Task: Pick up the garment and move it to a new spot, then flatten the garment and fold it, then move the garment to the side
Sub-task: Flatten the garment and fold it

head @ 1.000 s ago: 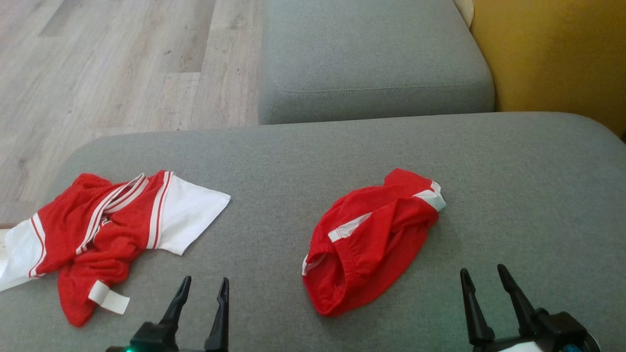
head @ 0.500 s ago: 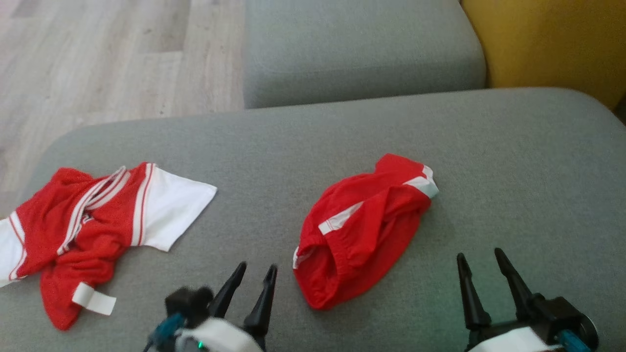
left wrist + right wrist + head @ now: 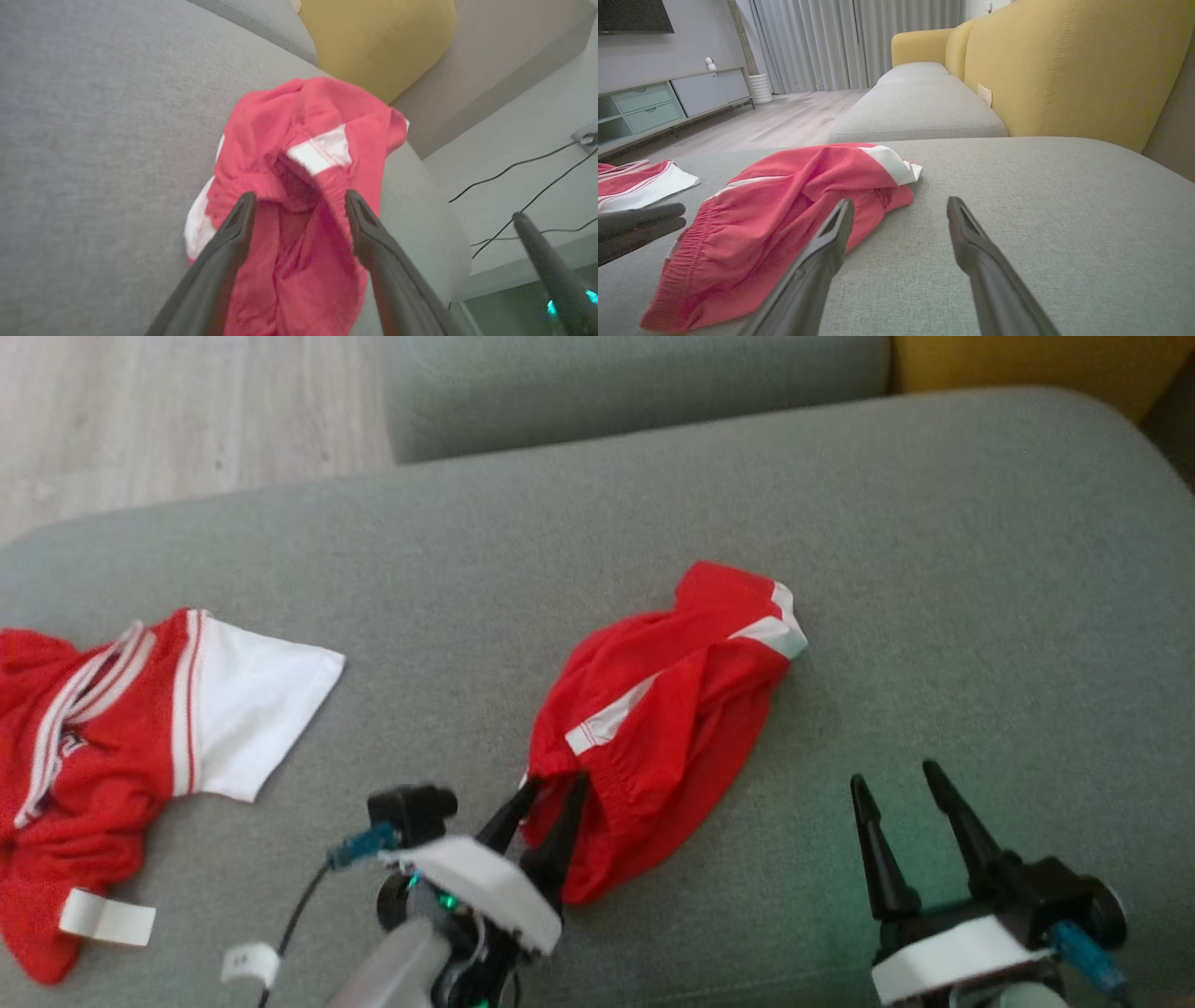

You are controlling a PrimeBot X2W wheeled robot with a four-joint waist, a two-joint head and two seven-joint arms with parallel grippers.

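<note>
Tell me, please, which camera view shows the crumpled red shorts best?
The head view: it takes in the red shorts almost whole from above. The left wrist view catches the waistband end, blurred, between the open jaws of the left gripper; the right wrist view sees them low, side-on.

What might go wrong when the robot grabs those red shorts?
The left gripper has its open fingers around just the bunched waistband edge of the red shorts, so it may pinch one thin layer and the cloth could slip out. The right gripper is open over bare cushion, so the shorts might lift crumpled from one side.
</note>
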